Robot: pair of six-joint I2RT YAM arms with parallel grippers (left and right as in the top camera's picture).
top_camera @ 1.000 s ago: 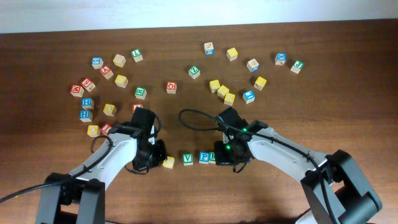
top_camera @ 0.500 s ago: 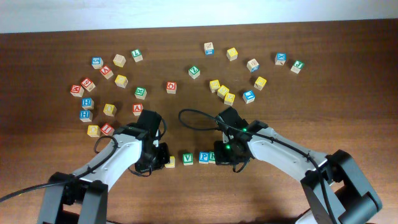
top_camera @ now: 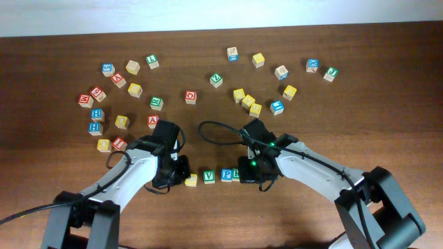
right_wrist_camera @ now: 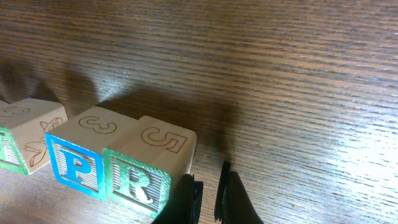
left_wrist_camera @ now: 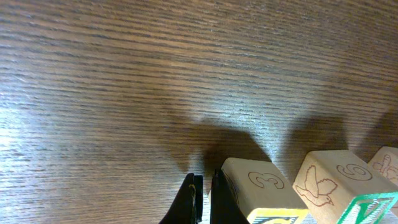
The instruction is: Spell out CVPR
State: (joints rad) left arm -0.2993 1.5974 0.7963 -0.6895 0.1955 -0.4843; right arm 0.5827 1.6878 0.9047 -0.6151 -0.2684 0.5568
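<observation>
Both shut and empty, left pincer [left_wrist_camera: 202,188] flanks yellow C cube [top_camera: 191,180], right pincer [right_wrist_camera: 208,188] flanks R cube [right_wrist_camera: 138,182]; the row likely needs tightening.

C [top_camera: 191,180], V [top_camera: 209,176], P [top_camera: 227,174], R [right_wrist_camera: 138,180] cubes lined left to right, other cubes [top_camera: 190,97] scattered behind

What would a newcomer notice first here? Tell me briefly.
A short row of letter cubes sits toward the front of the wooden table: yellow cube, green V cube, blue P cube, green R cube. The arms flank it, the left gripper shut beside the yellow cube, the right gripper shut beside the R. Farther back, loose letter cubes lie scattered.
</observation>
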